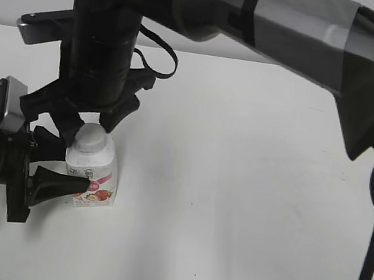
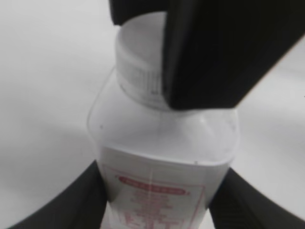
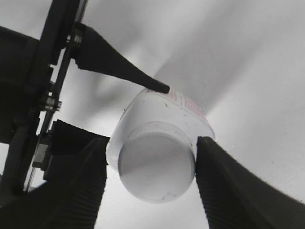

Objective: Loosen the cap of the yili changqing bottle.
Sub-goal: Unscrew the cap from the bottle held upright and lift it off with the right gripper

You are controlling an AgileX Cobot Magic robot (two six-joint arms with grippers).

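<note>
Ribbed black pads of the right end effector [image 3: 150, 179] fill the foreground of the right wrist view, one on each side of the cap [image 3: 156, 168]; the right pad touches the cap's rim, while contact on the left side cannot be confirmed, so the grip looks clenched on the cap or very nearly so. Directly beneath this end effector stands the yili changqing bottle [image 1: 91, 175], upright on the counter [image 1: 246, 211]. Lower, around the labelled body, the left end effector [image 2: 157, 200] is clamped, a finger pressed to each side wall, as the left wrist view shows. From outside, this arm enters level from the side and the right arm descends from above.

Handling, as a judgement: the bottle is small, light, smooth thin-walled plastic, liable to slip or dent under a hard squeeze; its flat sides suit a holding grip. The cap is stiff, and its ribbed rim is the proper place for the turning hold.

Contents: the opaque, capped bottle hides whatever it holds.
</note>
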